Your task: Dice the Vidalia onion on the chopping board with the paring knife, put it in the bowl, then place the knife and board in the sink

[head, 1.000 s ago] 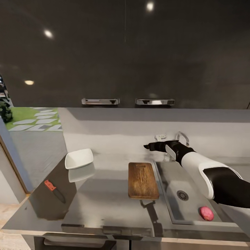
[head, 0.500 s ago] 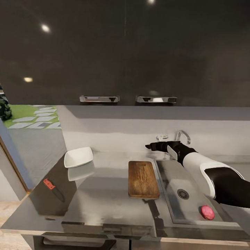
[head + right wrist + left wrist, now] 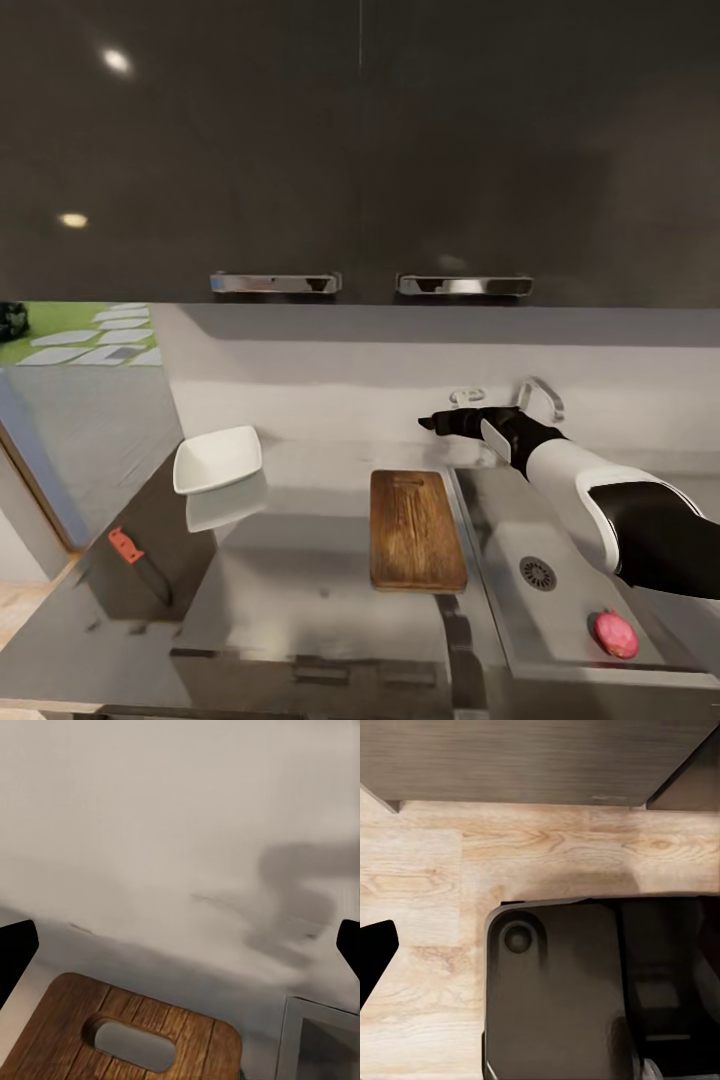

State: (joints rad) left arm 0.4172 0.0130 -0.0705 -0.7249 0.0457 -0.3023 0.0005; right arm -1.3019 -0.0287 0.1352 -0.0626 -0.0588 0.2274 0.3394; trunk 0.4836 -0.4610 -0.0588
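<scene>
The pinkish Vidalia onion (image 3: pixel 615 634) lies in the near right corner of the sink (image 3: pixel 505 520), past the round drain (image 3: pixel 537 572). Left of the sink, the dark brown chopping board (image 3: pixel 415 530) rests on the grey countertop (image 3: pixel 300 590). My right gripper (image 3: pixel 432 423) hovers open above the board's far end, beside the chrome tap (image 3: pixel 540 395). In the right wrist view, the board's handle end (image 3: pixel 67 1020) lies below the spread fingertips (image 3: pixel 15 952). The white bowl (image 3: pixel 217 458) stands at the back left. The red-handled paring knife (image 3: pixel 135 565) lies near the counter's left end. One left fingertip (image 3: pixel 375 952) hangs over wooden floor.
Dark wall cabinets with two chrome handles (image 3: pixel 275 283) hang over the counter. The pale backsplash (image 3: pixel 330 390) runs behind it. A doorway at the left opens onto green ground (image 3: pixel 60 340). My dark base (image 3: pixel 562 997) sits on the wooden floor (image 3: pixel 427 870).
The head camera has shifted, so the whole scene sits a little differently. My right arm holds the same pose over the board's far end. Nothing on the counter has moved.
</scene>
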